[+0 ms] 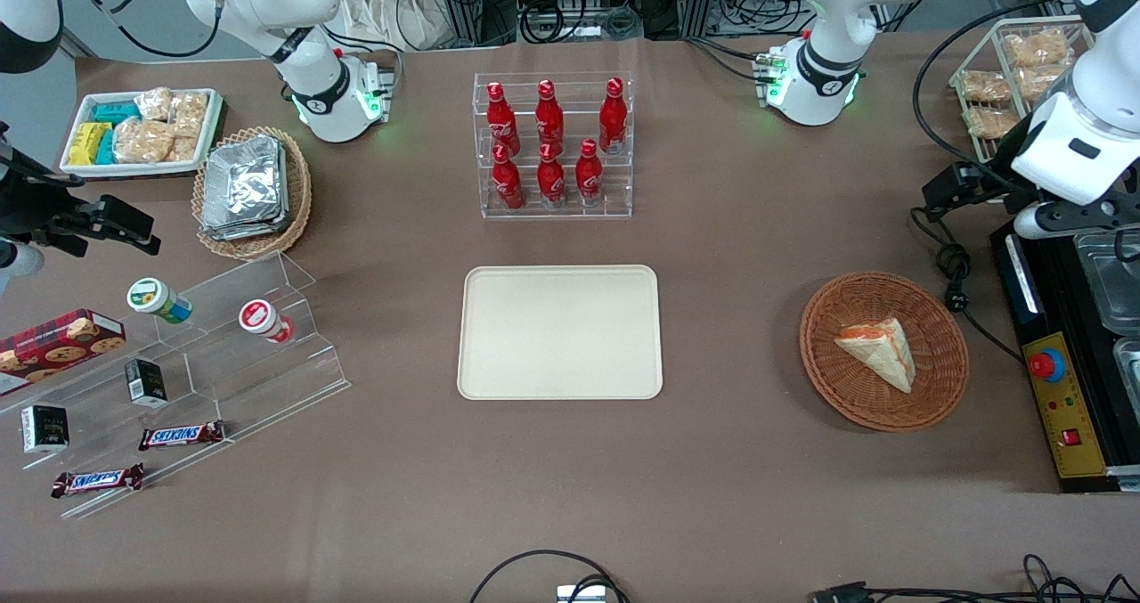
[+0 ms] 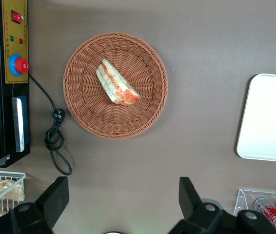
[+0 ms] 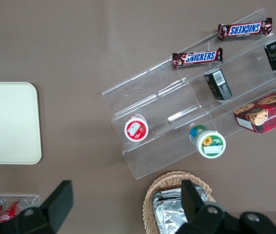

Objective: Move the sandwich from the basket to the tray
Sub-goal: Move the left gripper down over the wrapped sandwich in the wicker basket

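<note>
The sandwich [image 1: 879, 351] lies on its side in the basket [image 1: 935, 389], roughly at the basket's middle, with its orange-red and green filling showing along the cut edge. In the left wrist view the same sandwich [image 2: 116, 83] rests on the woven floor of the basket [image 2: 87, 109], touching nothing else. The basket sits on the brown bench [image 1: 739, 256] toward the working arm's end. The tray [image 1: 560, 332] lies flat near the middle of the bench, well apart from the basket, with bare bench between them; nothing lies on it.

The gripper [image 2: 121, 202] hangs high above the bench, clear of the basket and holding nothing. Its two dark fingers [image 2: 55, 197] stand wide apart. In the front view the working arm is raised near the black control box [image 1: 1060, 389] at the bench's end, and the gripper itself is hard to make out there.

A black cable [image 2: 55, 141] with a knotted loop lies on the bench just beside the basket, between it and the control box with its red button [image 2: 19, 65]. Farther from the front camera than the tray stands a clear rack of red bottles [image 1: 552, 144]. A wire basket of bagged tan snacks [image 1: 1006, 82] sits at the working arm's end, farther from the camera than the wicker basket.
</note>
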